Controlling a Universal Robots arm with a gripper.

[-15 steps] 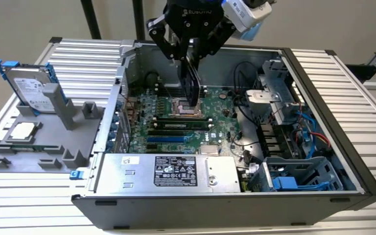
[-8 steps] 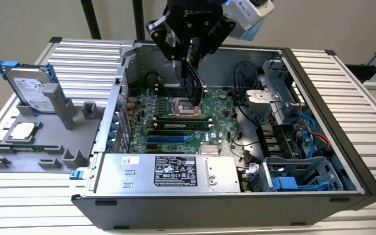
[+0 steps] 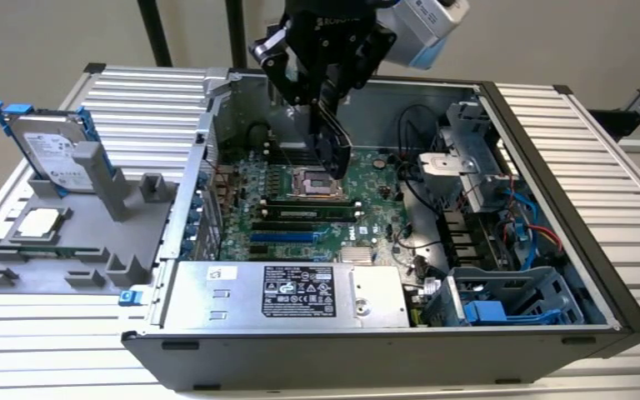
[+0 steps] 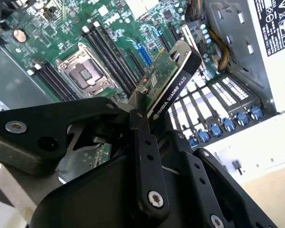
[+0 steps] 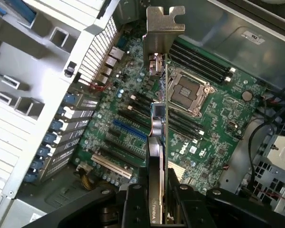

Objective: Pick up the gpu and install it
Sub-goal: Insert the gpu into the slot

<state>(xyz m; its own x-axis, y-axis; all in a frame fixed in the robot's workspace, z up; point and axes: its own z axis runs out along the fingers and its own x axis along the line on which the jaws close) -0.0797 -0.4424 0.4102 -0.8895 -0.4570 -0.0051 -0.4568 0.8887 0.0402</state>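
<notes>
The gpu (image 3: 332, 152) is a thin card, green on one face and black on the other, with a silver bracket at one end. My gripper (image 3: 322, 98) is shut on it and holds it on edge, in the air, over the large green motherboard (image 3: 297, 218) inside the open computer case. In the second wrist view the black fingers (image 4: 141, 137) clamp the gpu (image 4: 170, 81) at its near end. In the first wrist view the gpu (image 5: 159, 118) is seen edge-on above the expansion slots, beside the CPU socket (image 5: 187, 91), its bracket (image 5: 165, 23) pointing away.
The case walls (image 3: 542, 150) ring the motherboard. A power supply (image 3: 297, 292) fills the near side and drive bays with cables (image 3: 487, 250) stand at the exterior view's right. Outside, a silver hard drive in a blue frame (image 3: 53, 154) stands on a grey fixture (image 3: 64, 242).
</notes>
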